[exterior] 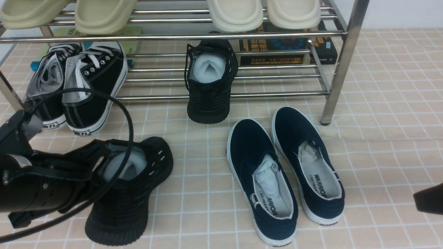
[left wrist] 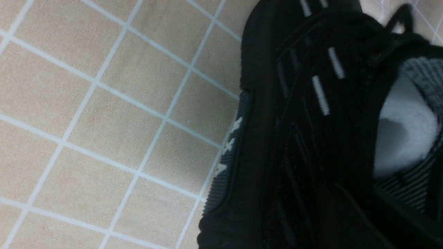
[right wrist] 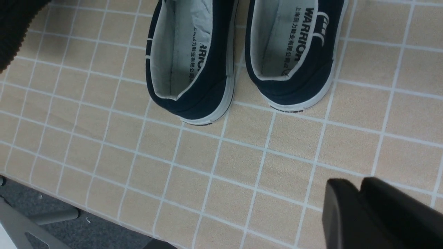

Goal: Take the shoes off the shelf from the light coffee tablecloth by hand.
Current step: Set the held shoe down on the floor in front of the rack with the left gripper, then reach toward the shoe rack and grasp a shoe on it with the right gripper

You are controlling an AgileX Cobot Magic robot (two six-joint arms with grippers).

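One black knit shoe [exterior: 128, 193] is held over the light coffee tablecloth [exterior: 380, 138] at the front left, white paper showing in its opening. My left gripper [exterior: 102, 155] holds that shoe by the collar, and the left wrist view shows only the shoe's side [left wrist: 311, 121], too dark to make out the jaws. The other black knit shoe [exterior: 211, 83] rests on the lowest rods of the chrome shelf [exterior: 342, 62], its heel hanging over the front. My right gripper [right wrist: 360, 183] hangs part open and empty over bare cloth at the far right [exterior: 427, 199].
Black canvas sneakers with white soles [exterior: 93, 86] sit on the shelf's lower left. Navy slip-ons [exterior: 283, 176] lie on the cloth in front of the shelf. Cream slippers [exterior: 235, 14] fill the upper tier. A black cable [exterior: 128, 114] loops over the left arm. The table's edge [right wrist: 69, 207] is near.
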